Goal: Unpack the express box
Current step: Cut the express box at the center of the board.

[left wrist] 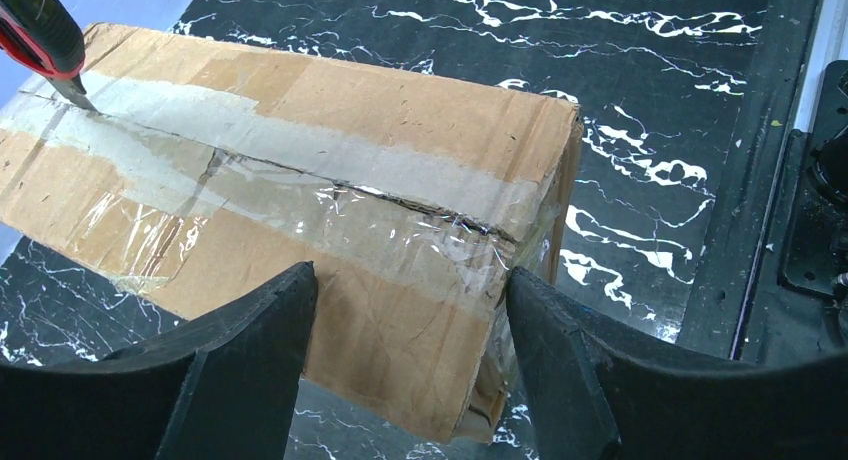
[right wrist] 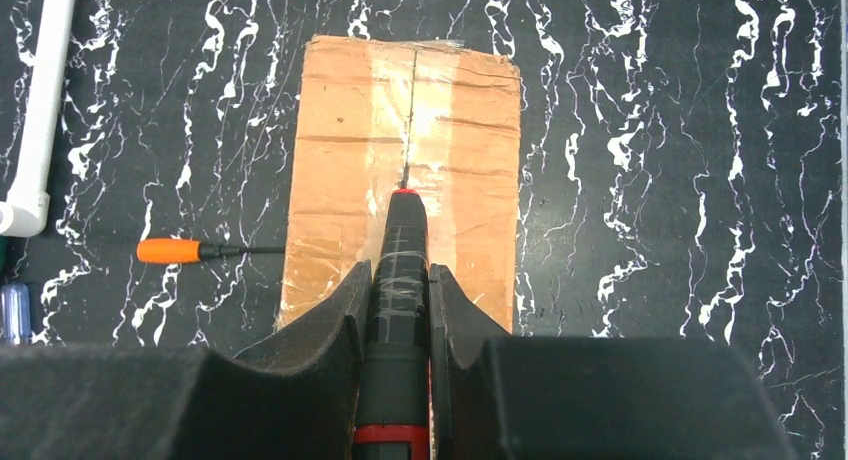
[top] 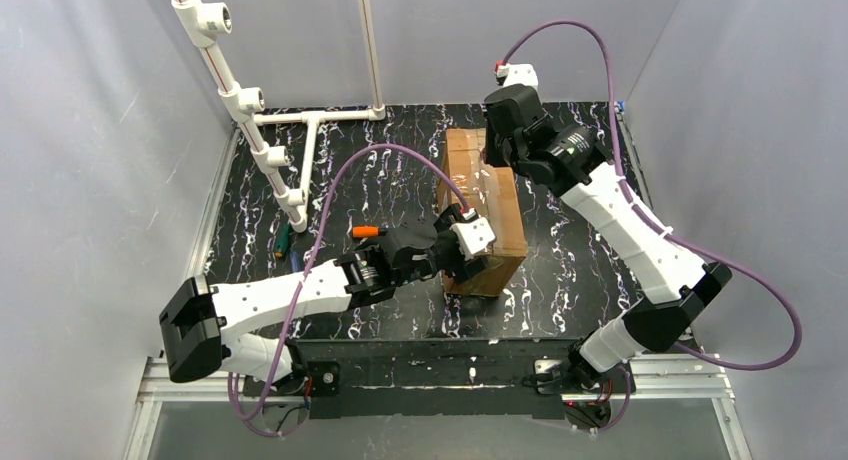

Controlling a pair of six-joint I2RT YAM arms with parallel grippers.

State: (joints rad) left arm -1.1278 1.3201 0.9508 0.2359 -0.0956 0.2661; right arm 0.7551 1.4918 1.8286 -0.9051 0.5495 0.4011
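Left wrist, unlike top external, shows knife (left wrist: 40, 35) touching express box (left wrist: 330, 160).

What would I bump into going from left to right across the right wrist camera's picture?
white pipe → orange-handled screwdriver → express box

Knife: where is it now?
Right wrist view, centre: the knife is clamped in the right gripper, its blade tip on the taped centre seam of the express box.
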